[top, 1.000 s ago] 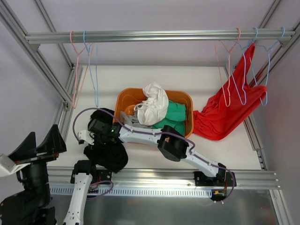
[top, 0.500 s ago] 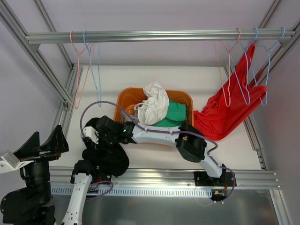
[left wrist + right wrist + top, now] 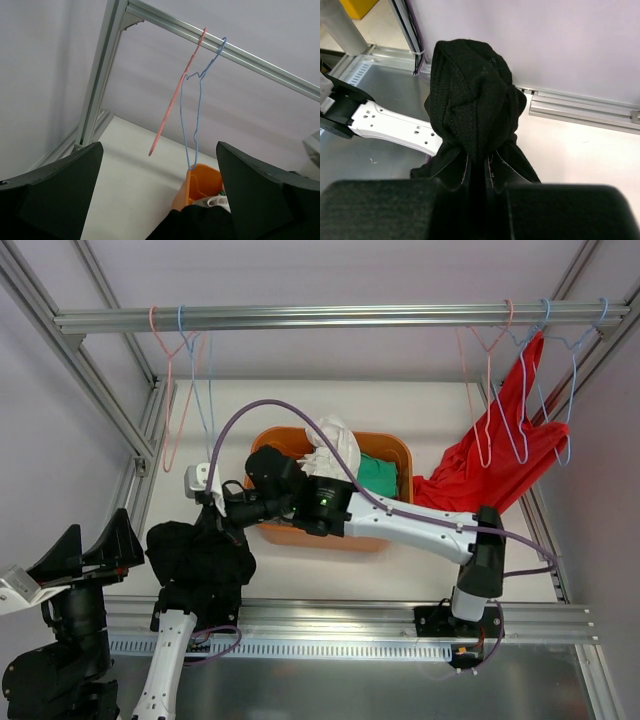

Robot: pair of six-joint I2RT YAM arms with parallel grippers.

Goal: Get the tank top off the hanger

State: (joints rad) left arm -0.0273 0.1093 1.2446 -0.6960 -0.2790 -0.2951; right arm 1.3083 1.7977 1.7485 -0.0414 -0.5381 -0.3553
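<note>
Hanging in a crumpled, fine-knit wad, the black tank top [image 3: 470, 115] droops over the near-left part of the desk [image 3: 300, 575], at 8 o'clock of the orange plastic basket [image 3: 388, 443] — on no hanger. The right claw [image 3: 481, 167] is pressed together, pinching the cloth's upper folds. At the garment's 9 o'clock the left claw [image 3: 157, 150] stands fully spread, holding nothing — facing a pink wire hanger [image 3: 176, 95] and a blue wire hanger [image 3: 198, 112] hooked on the aluminium rail [image 3: 250, 61].

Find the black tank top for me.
The black tank top is front left in top view, beside the orange basket, in fingers of the right gripper.
</note>
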